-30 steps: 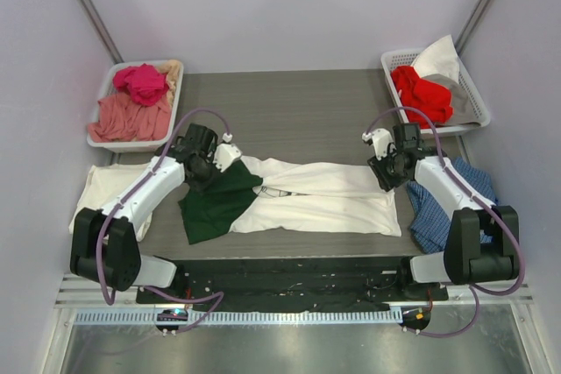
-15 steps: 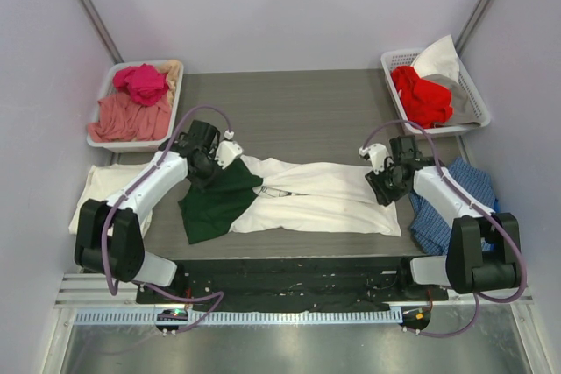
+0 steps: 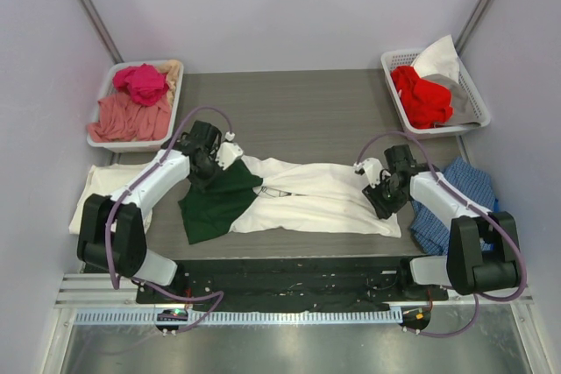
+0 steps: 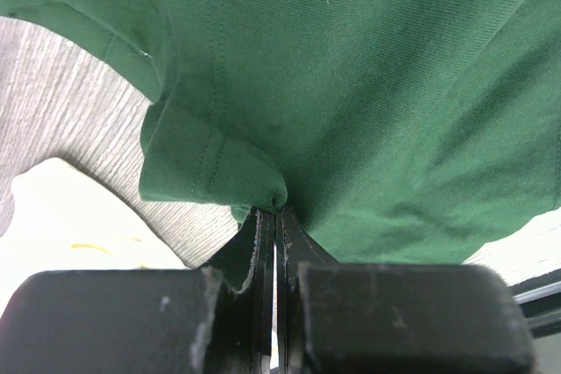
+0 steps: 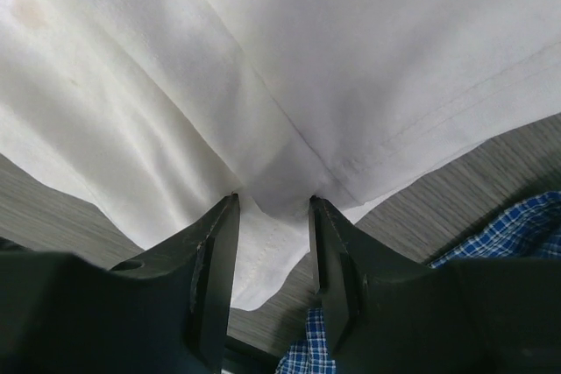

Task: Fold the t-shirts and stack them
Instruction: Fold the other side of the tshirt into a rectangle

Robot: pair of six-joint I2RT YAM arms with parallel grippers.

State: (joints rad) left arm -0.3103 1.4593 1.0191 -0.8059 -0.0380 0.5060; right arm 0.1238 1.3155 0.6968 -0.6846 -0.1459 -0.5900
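Note:
A white t-shirt [image 3: 316, 199] lies spread across the middle of the table. A dark green t-shirt [image 3: 215, 206] overlaps its left end, and a cream t-shirt [image 3: 98, 188] lies flat at the far left. My left gripper [image 3: 209, 171] is shut on a bunched fold of the green t-shirt [image 4: 368, 85] at that shirt's far edge. My right gripper [image 3: 379, 194] is over the white shirt's right end. Its jaws stand apart, with both tips against the white t-shirt [image 5: 263, 67] and a low ridge of cloth between them.
A blue checked cloth [image 3: 456, 199] lies crumpled at the right edge, just beside the right gripper. A white basket [image 3: 103, 133] of pink garments stands at the back left. Another basket [image 3: 473, 98] with red and white garments stands at the back right.
My right gripper has moved from the white shirt's far right corner toward the near side and a little left, onto the cloth. The left gripper has barely shifted and still holds the green fold.

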